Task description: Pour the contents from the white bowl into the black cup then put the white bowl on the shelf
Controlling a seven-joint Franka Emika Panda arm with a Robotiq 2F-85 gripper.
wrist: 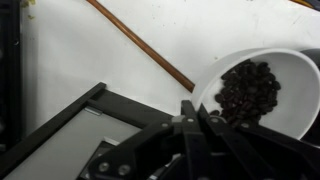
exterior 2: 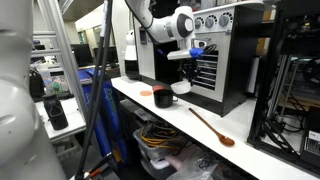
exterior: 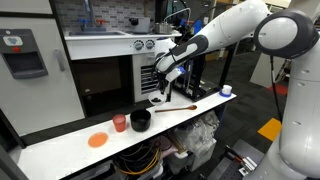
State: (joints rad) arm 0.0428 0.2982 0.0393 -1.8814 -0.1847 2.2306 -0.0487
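The white bowl [wrist: 296, 74] holds dark beans [wrist: 248, 90] and fills the right of the wrist view. My gripper [wrist: 190, 106] is shut on its near rim. In both exterior views the bowl [exterior: 157, 100] [exterior 2: 181, 88] is low over the white countertop, under the gripper [exterior: 161, 86] [exterior 2: 184, 73]. The glossy black cup [exterior: 140, 120] [exterior 2: 163, 97] stands on the counter a short way from the bowl. The shelf [exterior: 105, 100] is the floor of the dark recess in the white cabinet behind the counter.
A wooden spoon [exterior: 176, 108] [exterior 2: 212, 128] [wrist: 140, 45] lies on the countertop [exterior: 60, 150] beside the bowl. A red cup [exterior: 120, 123] and a flat orange disc [exterior: 97, 140] sit beyond the black cup. A blue-and-white cup [exterior: 226, 90] stands at the counter's far end.
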